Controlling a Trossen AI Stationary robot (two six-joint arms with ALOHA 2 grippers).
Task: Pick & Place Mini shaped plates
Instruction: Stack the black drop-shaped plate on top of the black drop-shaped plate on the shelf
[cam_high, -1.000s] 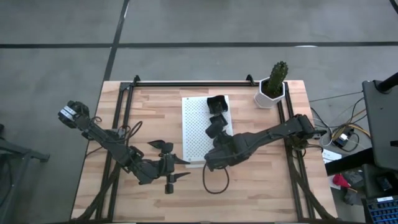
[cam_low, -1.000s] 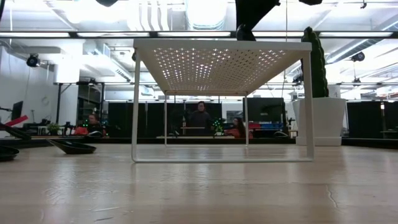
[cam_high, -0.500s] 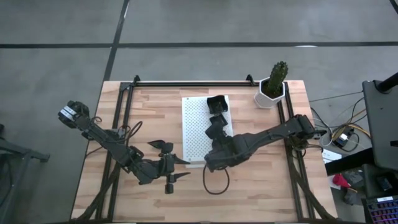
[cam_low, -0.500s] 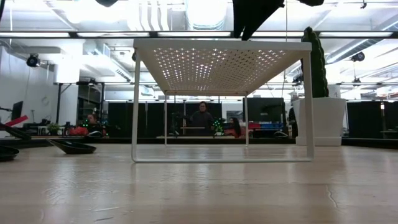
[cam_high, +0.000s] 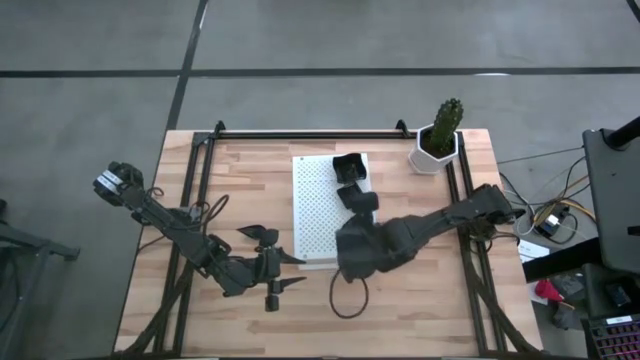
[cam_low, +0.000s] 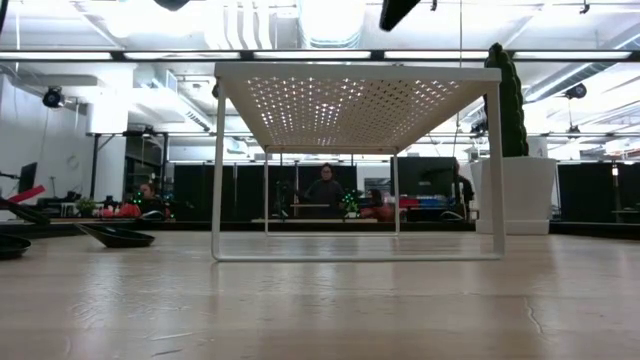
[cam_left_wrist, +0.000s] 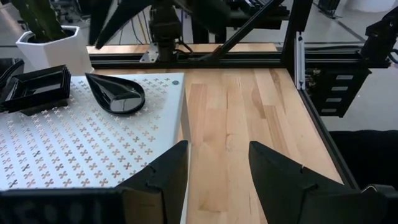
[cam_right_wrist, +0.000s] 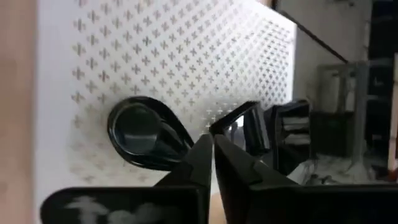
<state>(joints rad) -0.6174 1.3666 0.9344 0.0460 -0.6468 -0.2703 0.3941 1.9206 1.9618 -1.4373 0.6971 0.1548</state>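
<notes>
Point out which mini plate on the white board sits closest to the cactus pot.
The square plate at the white board's far edge, beside the cactus pot. The teardrop plate lies farther along the board, toward the right gripper.

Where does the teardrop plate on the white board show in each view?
High view: teardrop plate at the white board's right edge, just right of centre.
Low view: not in it; only the board's underside shows.
Left wrist view: upper left, on the board.
Right wrist view: left of centre.
Shared landmark: the board.
</notes>
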